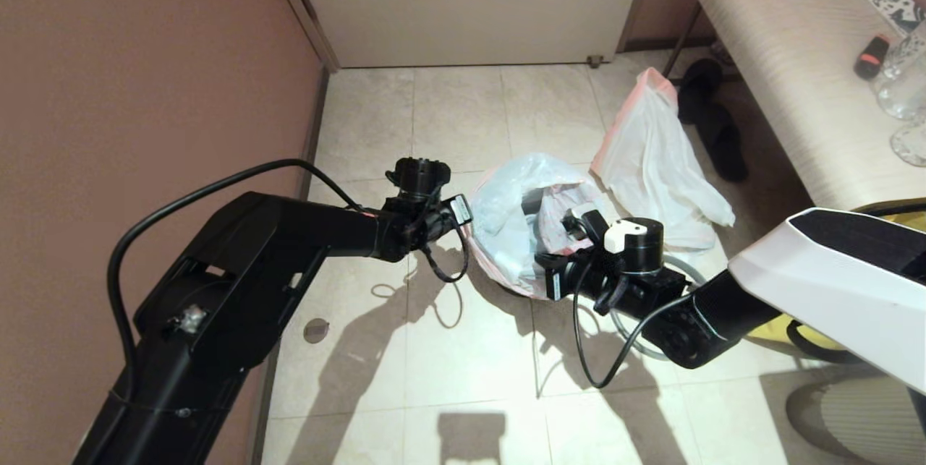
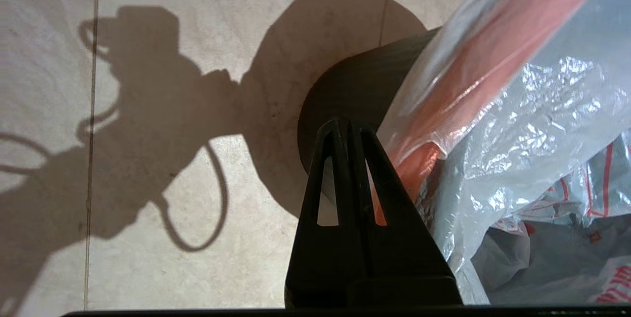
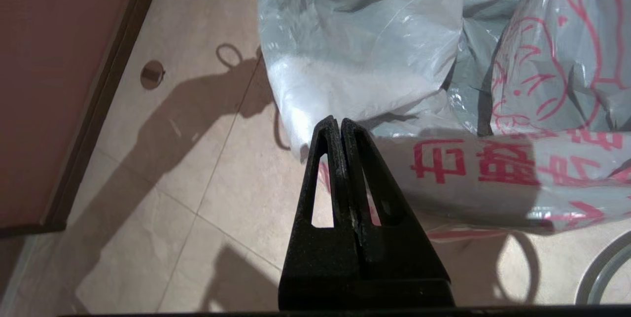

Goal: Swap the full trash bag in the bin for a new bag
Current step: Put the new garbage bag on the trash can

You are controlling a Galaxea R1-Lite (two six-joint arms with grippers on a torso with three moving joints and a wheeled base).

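New bag (image 1: 506, 219): translucent white film with large red characters, sitting in the bin at the centre of the head view; its mouth gapes open and its edge hangs over the outside of the wall.
Bin (image 2: 345, 85): black and round, standing on the tiled floor (image 1: 463, 349); mostly covered by the film, with a strip of dark wall showing in the left wrist view.
Full trash bag (image 1: 651, 161): plain white with a pink-red rim, lying slack on the tiles up and to the right of the bin, just beside it.
Left gripper (image 2: 349, 127): fingers pressed together, tips against the bin's outer wall, right next to an orange-red band of plastic; whether any film is caught between them cannot be told.
Right gripper (image 3: 340, 124): fingers pressed together, tips at the draped fold that carries the red characters, on the lower-right side of the bin in the head view; a pinch on the film cannot be confirmed.
Grey hoop (image 3: 604, 270): lying on the floor beside the bin, under the right arm.
Bench (image 1: 781, 53): pale, at the upper right, with dark slippers (image 1: 716, 132) below its edge.
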